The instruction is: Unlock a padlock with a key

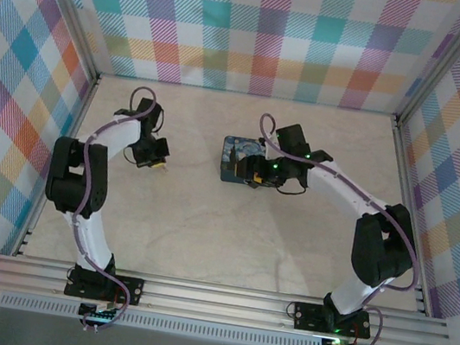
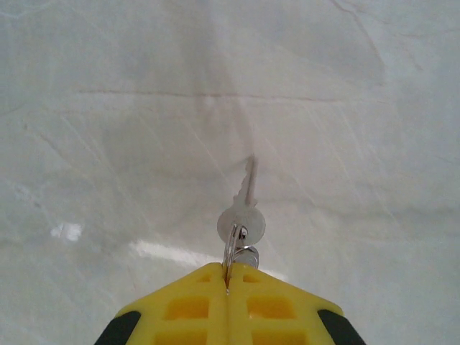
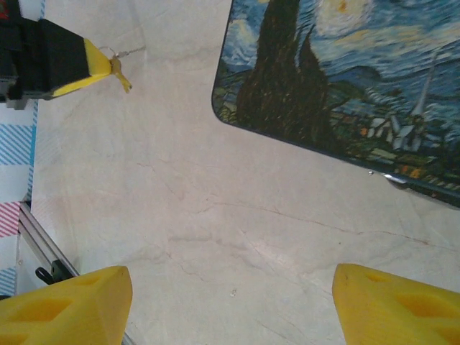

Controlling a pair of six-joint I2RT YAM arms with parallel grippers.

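Observation:
A silver key (image 2: 248, 208) hangs by its ring (image 2: 230, 248) from my left gripper (image 2: 228, 277), whose yellow fingers are pressed together on the ring just above the pale table. From above, the left gripper (image 1: 159, 164) is at the table's left middle. In the right wrist view the same gripper (image 3: 108, 68) and its dangling key (image 3: 129, 50) sit at the upper left. My right gripper (image 3: 233, 302) is open and holds nothing, over bare table beside the dark-blue painting-print box (image 3: 345, 79). From above, the right gripper (image 1: 255, 177) is at that box's (image 1: 234, 156) right edge. The padlock is hidden.
Checkered walls (image 1: 261, 29) close in the table on three sides. An aluminium rail frame (image 1: 219, 298) runs along the near edge, and a piece of rail (image 3: 39, 244) shows at the lower left of the right wrist view. Open table surface (image 1: 203, 230) lies between the two arms.

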